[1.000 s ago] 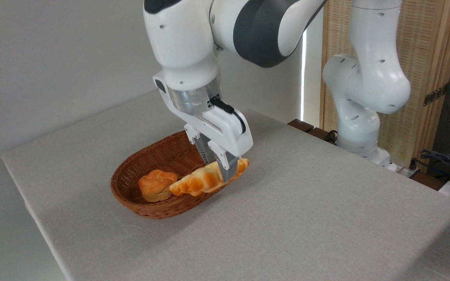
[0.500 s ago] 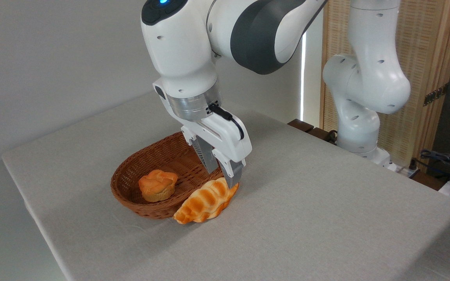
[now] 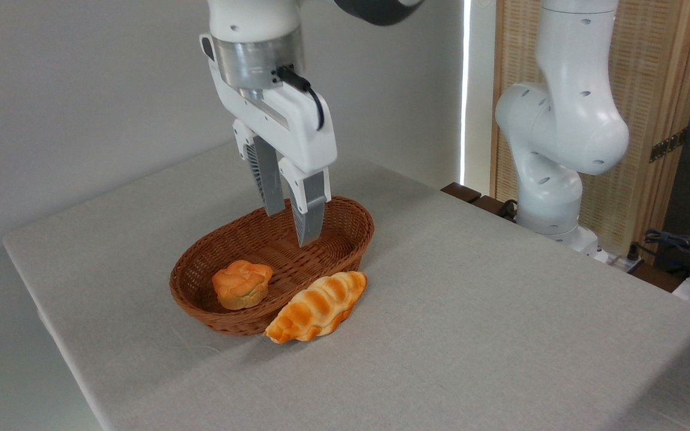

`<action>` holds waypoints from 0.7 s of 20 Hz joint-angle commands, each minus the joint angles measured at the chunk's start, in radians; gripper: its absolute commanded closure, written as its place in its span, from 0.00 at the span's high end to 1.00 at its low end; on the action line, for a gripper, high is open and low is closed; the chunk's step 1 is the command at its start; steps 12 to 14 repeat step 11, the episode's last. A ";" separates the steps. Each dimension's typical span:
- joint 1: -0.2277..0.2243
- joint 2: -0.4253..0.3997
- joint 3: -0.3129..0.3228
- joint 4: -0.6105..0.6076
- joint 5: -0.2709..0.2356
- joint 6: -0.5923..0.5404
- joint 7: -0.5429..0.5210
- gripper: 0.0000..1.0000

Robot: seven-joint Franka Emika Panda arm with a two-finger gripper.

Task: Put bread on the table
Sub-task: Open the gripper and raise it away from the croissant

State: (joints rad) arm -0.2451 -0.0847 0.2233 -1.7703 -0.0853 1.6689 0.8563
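**benchwatcher:** So where's the bread (image 3: 316,307) right now?

**standing_by_the_rig:** It's lying on the table (image 3: 471,323), flat on the grey cloth, right up against the outside of the wicker basket (image 3: 201,299). Looks like it's touching the basket wall along its back edge, with the fatter end pointing up and right and the tapered tip down and left. Nothing is holding it.

**benchwatcher:** And the gripper?

**standing_by_the_rig:** The gripper (image 3: 291,226) is up in the air above the basket, fingers pointing straight down, spread apart with a clear gap between them and nothing in there. From where I'm standing the tips line up with the back half of the basket, well clear of the loaf.

**benchwatcher:** Anything else in the basket?

**standing_by_the_rig:** Just a small round knotted bun (image 3: 241,284) sitting in the near left end. The rest of the inside is bare weave.

**benchwatcher:** What's around the table?

**standing_by_the_rig:** The arm's white base (image 3: 554,179) sits off the far right edge, with a slatted wooden screen (image 3: 668,90) behind it and some cables (image 3: 680,245) lying on the right. Plain pale wall on the left side.
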 commanded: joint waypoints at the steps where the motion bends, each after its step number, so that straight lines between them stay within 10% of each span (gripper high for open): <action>1: -0.005 0.007 0.005 0.008 0.047 0.008 -0.002 1.00; 14: -0.003 0.008 0.016 0.009 0.035 -0.005 -0.017 1.00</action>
